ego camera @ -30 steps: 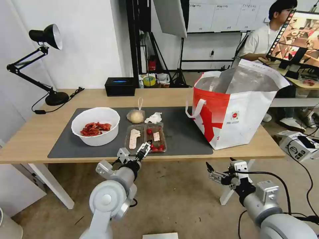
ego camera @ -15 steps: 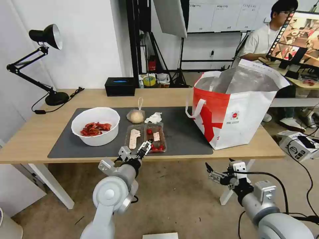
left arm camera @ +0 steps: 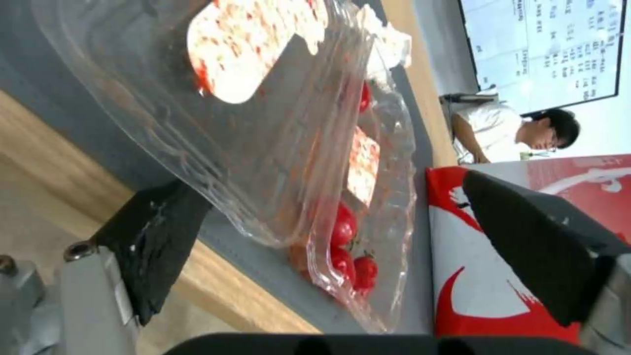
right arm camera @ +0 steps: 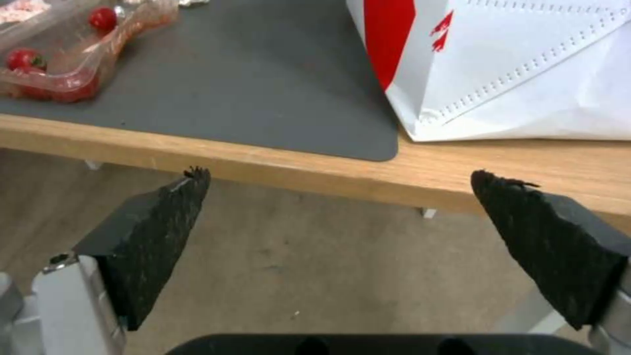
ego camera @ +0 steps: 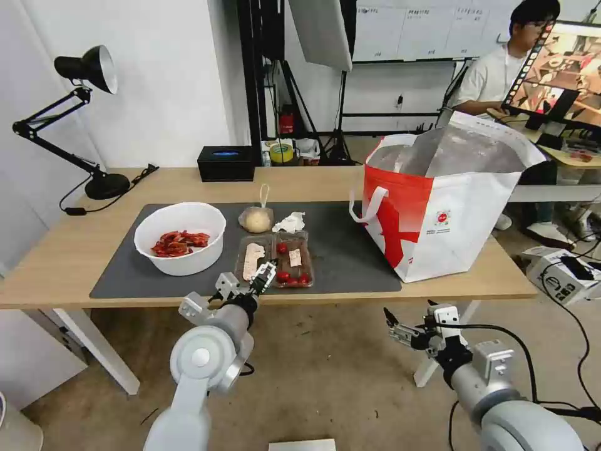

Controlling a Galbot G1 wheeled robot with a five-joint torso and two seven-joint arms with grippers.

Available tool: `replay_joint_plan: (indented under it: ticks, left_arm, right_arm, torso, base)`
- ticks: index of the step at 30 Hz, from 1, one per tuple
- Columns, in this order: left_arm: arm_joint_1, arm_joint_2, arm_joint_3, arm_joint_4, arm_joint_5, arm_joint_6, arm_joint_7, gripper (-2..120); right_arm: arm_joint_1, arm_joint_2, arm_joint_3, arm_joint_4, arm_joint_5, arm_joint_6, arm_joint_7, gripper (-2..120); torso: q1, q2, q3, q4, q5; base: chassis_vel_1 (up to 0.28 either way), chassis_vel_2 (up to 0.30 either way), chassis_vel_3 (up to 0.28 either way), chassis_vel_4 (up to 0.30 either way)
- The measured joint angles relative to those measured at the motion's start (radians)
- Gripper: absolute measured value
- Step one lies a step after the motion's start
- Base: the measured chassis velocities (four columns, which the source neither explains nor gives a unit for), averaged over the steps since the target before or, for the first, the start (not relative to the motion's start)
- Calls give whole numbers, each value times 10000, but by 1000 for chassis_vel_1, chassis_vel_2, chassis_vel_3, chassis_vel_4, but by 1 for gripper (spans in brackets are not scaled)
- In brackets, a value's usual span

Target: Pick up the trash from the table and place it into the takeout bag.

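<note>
On the dark mat [ego camera: 350, 250] of the table [ego camera: 62, 263] lie the trash items: a clear two-part tray [ego camera: 275, 258] with red and white scraps, a white bowl [ego camera: 180, 238] with red scraps, a small knotted clear bag [ego camera: 256, 219] and a crumpled tissue [ego camera: 290, 222]. The red-and-white takeout bag [ego camera: 444, 207] stands open at the right. My left gripper [ego camera: 263, 275] is open at the tray's near edge; in the left wrist view the tray [left arm camera: 283, 148] sits between its fingers [left arm camera: 157, 236]. My right gripper [ego camera: 400, 329] hangs open in front of the table's front edge [right arm camera: 315, 172].
A black desk lamp [ego camera: 87, 125] and a black box [ego camera: 226, 163] stand at the table's far left side. The bare mat stretches between the tray and the takeout bag. A person sits at a desk behind the bag.
My left gripper has shifted a little to the left along the tray's near edge. The right arm has sunk slightly.
</note>
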State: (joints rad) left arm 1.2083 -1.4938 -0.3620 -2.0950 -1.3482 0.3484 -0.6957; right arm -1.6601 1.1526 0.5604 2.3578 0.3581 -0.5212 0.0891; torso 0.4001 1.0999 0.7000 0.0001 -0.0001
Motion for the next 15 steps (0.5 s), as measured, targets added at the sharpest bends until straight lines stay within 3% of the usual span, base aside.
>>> replay_joint_plan:
  ticks: [15]
  left_arm:
    - [-67,58,-218,-301,-145,-596,941,100]
  right_arm:
    - [-43,54,-76,-49,-127,20,-9,100]
  torso:
    - [0,0,0,0,0]
  base:
    - [0,0,0,0]
